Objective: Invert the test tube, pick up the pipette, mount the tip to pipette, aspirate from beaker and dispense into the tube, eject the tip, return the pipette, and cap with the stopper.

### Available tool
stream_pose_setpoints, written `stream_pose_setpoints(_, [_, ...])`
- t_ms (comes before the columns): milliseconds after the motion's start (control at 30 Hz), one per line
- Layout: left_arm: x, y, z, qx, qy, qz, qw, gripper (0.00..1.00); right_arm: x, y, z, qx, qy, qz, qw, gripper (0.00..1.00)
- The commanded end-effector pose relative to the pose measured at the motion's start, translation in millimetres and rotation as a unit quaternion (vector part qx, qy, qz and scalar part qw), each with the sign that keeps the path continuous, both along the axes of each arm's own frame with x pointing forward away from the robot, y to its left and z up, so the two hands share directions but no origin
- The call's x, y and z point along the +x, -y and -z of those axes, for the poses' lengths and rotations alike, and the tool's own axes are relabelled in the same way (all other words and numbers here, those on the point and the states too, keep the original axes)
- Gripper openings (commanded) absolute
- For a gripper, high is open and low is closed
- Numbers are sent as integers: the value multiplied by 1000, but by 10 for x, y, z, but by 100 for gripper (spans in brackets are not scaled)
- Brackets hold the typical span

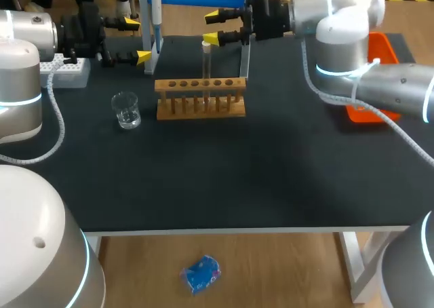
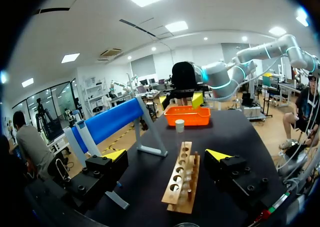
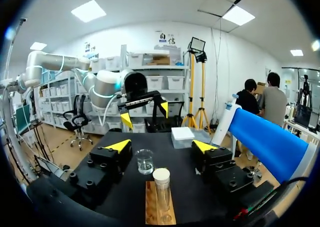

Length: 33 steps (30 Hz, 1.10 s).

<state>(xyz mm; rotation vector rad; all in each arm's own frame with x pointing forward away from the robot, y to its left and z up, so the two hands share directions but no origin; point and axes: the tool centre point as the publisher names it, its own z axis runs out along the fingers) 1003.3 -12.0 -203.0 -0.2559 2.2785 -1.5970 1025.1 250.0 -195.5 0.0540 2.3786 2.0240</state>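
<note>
Head view: test tube (image 1: 206, 60) stands upright in the wooden rack (image 1: 201, 98), a white stopper-like cap on top; beaker (image 1: 126, 110) sits left of the rack. Right gripper (image 1: 215, 26) hovers just behind the tube, jaws apart; left gripper (image 1: 137, 40), far left, likewise spread. Stage: right gripper about to grasp the tube.

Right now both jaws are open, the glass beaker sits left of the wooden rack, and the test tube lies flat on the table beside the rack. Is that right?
Not quite. The test tube does not lie flat: it stands upright in the wooden rack, as the head view and right wrist view show. The rest holds: the glass beaker sits left of the rack, and both grippers' jaws are open.
</note>
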Motion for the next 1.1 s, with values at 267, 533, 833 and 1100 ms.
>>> stream_pose_setpoints(267, [1, -12, -10, 1, -1, 2, 1000, 100, -40, -57, 5, 55, 7, -2, 998, 0])
stream_pose_setpoints(533, [1, -12, -10, 1, -1, 2, 1000, 100, -36, -119, 48, 68, 6, -19, 997, 0])
stream_pose_setpoints(833, [1, -12, -10, 1, -1, 2, 1000, 100, 13, -139, 93, 72, 0, -26, 997, 0])
stream_pose_setpoints(1100, [1, -12, -10, 1, -1, 2, 1000, 100, 3, -129, 175, 72, -6, -24, 997, 0])
